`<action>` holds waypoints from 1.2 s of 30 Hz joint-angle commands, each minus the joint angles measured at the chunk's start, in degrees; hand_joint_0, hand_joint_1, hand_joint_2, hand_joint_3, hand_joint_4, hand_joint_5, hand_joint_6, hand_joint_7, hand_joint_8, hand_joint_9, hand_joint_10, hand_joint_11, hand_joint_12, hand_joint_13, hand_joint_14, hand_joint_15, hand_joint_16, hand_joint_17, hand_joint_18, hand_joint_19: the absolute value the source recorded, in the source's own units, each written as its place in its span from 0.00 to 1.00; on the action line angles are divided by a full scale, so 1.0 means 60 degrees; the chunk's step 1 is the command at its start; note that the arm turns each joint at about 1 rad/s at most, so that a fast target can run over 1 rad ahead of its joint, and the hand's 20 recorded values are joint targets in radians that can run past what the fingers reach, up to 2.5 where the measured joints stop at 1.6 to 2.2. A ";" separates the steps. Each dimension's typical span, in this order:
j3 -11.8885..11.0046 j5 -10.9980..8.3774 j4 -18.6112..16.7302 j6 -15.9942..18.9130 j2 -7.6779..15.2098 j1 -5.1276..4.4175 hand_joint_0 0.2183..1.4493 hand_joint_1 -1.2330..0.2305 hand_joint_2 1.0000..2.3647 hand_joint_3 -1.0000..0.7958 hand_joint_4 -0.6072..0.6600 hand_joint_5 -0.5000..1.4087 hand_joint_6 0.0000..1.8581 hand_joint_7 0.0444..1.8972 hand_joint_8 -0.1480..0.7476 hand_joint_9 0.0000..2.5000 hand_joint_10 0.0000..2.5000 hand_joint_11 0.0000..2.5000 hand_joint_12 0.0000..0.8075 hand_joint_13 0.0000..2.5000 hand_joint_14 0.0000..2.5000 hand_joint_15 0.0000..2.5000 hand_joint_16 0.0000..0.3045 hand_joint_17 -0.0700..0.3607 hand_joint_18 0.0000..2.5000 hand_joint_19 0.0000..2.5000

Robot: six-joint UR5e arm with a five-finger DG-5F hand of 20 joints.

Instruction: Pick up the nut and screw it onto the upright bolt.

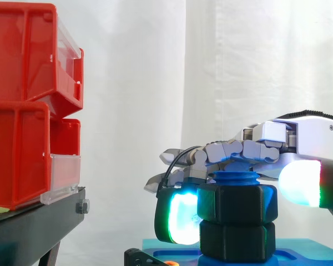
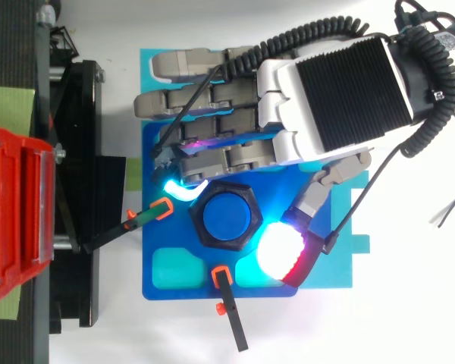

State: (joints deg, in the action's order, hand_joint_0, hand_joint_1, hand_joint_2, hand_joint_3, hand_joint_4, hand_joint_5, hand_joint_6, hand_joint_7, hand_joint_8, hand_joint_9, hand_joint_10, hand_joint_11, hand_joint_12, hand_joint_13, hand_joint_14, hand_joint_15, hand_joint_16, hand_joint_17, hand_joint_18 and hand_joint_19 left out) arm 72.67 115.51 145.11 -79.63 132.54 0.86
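Two black hexagonal nuts sat stacked on the upright blue bolt (image 1: 236, 178), whose tip stood proud of the upper nut (image 1: 237, 202). My fingers (image 1: 180, 217) pinched that upper nut from opposite sides, one glowing pad at its left and the thumb pad at its right. The lower nut (image 1: 237, 241) rested on the blue base plate (image 2: 182, 292). The two nuts appeared to touch, though shadow obscured the seam. Red bins (image 1: 22, 111) stood well apart from the nuts.
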 commanded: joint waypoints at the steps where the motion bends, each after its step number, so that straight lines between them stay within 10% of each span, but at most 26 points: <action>1: -0.0012 -0.0004 0.0000 0.0000 0.0001 0.0002 0.17 0.74 0.00 0.28 0.62 0.26 0.27 0.73 0.46 0.27 0.00 0.00 0.40 0.13 0.00 0.00 0.13 0.37 0.00 0.00; 26: -0.0012 -0.0004 -0.0015 0.0000 0.0001 0.0032 0.16 0.75 0.00 0.28 0.61 0.27 0.27 0.78 0.47 0.28 0.00 0.00 0.40 0.14 0.00 0.00 0.13 0.37 0.00 0.00; 36: 0.0003 -0.0004 -0.0132 0.0000 0.0001 0.0046 0.16 0.76 0.00 0.28 0.68 0.23 0.27 0.60 0.47 0.27 0.00 0.00 0.41 0.14 0.00 0.00 0.14 0.38 0.00 0.00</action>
State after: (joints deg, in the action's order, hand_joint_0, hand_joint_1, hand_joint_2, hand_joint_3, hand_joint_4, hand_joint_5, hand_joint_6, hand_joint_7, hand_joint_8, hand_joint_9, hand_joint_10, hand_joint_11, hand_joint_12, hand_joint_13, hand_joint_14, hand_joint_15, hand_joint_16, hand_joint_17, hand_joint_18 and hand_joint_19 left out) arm 72.66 115.49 144.64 -79.63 132.54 1.07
